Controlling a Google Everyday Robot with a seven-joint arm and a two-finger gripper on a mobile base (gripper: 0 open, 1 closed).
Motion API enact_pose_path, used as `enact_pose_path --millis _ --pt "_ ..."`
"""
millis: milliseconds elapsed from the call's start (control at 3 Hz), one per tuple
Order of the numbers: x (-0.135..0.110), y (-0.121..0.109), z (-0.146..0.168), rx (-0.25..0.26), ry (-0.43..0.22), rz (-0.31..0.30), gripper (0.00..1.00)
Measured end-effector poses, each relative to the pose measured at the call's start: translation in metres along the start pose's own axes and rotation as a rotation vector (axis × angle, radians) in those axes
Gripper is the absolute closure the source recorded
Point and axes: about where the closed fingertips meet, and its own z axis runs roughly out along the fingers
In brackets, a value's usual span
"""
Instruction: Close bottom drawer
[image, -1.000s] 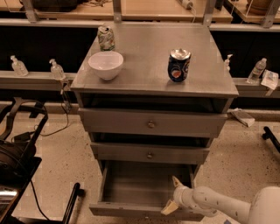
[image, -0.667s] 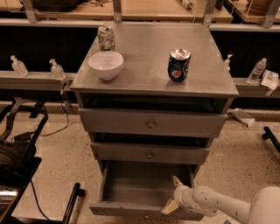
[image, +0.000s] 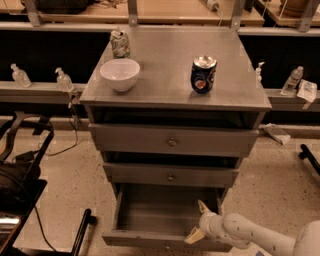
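The bottom drawer (image: 150, 238) of the grey cabinet (image: 175, 90) stands pulled out toward me, its inside bare. The middle drawer (image: 171, 176) and the top drawer (image: 172, 142) above it are pushed in. My gripper (image: 198, 221) is at the right part of the bottom drawer's front edge, open. One fingertip (image: 202, 206) is over the drawer's inside, and the other touches the top of the drawer front. The white arm (image: 255, 237) comes in from the lower right.
On the cabinet top stand a white bowl (image: 120, 74), a blue soda can (image: 203, 75) and a crushed can (image: 120, 43). Bottles (image: 64, 80) line a ledge behind. A black cart (image: 20, 180) with cables sits at the left on the floor.
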Motion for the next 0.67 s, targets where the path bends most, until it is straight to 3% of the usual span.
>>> enact_pose_path --millis 333,667 --pt "-0.011 0.001 -0.005 -0.007 -0.112 0.031 0.00" --pt "-0.029 0.001 -0.023 -0.013 -0.297 0.096 0.00"
